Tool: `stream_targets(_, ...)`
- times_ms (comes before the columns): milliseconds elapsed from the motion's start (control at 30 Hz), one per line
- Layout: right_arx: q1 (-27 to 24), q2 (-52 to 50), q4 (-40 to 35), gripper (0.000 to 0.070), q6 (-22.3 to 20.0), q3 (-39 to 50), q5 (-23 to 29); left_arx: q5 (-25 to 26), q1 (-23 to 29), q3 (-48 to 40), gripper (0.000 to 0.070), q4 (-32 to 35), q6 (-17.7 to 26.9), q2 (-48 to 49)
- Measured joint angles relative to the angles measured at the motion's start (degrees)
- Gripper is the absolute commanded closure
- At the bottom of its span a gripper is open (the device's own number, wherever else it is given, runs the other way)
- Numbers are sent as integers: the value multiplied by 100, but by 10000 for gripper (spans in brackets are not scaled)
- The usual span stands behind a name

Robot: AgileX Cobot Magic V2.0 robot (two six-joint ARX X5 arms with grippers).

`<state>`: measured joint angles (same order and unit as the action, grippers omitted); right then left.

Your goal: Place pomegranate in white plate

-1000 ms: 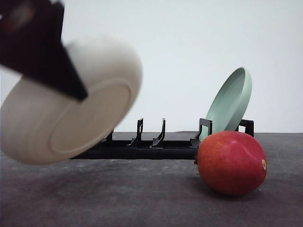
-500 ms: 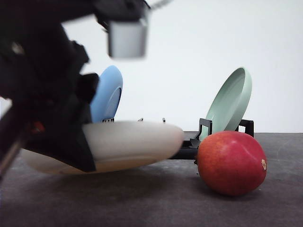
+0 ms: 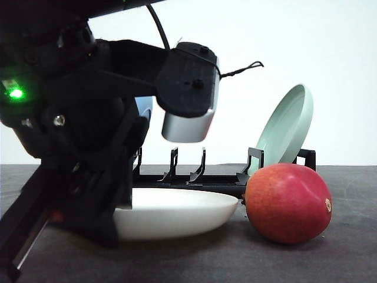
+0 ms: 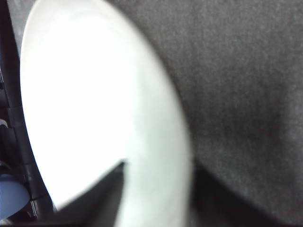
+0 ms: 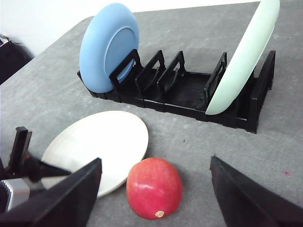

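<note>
The white plate [image 3: 182,213] lies flat on the dark table, just left of the pomegranate [image 3: 288,203], and the two almost touch. My left gripper [image 3: 100,221] is opening at the plate's left edge; in the left wrist view a dark finger [image 4: 97,201] lies over the plate [image 4: 90,104]. The right wrist view shows the plate [image 5: 102,144], the red pomegranate [image 5: 155,187] beside its rim, and the left gripper [image 5: 21,163] opening at the plate's left edge. My right gripper [image 5: 155,163] hangs open above the fruit, apart from it.
A black dish rack [image 5: 189,92] stands behind the plate and fruit. A blue plate [image 5: 108,47] stands upright in one end and a pale green plate [image 5: 241,61] leans in the other. My left arm [image 3: 70,130] bulks large over the table's left side.
The white plate was tilted in the air; my left arm has lowered it flat onto the table beside the pomegranate. The fruit has not moved.
</note>
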<state>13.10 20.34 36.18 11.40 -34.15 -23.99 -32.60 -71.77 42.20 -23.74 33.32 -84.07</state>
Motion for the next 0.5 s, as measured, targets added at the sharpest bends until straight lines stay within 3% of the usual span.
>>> stream_targets(67, 0, 0, 0, 242, 0, 0, 0, -10, 2, 71, 334, -157, -98, 0)
stream_targets(167, 0, 0, 0, 243, -2, 0, 0, 192, 72, 407, 271, -755, -460, 2)
stream_targets(333, 0, 0, 0, 242, -2, 0, 0, 1809, 558, 1030, 265, -1782, -1401, 269)
stream_targets(500, 0, 0, 0, 242, -2, 0, 0, 3239, 1219, 1227, 266, -1966, -2308, 826)
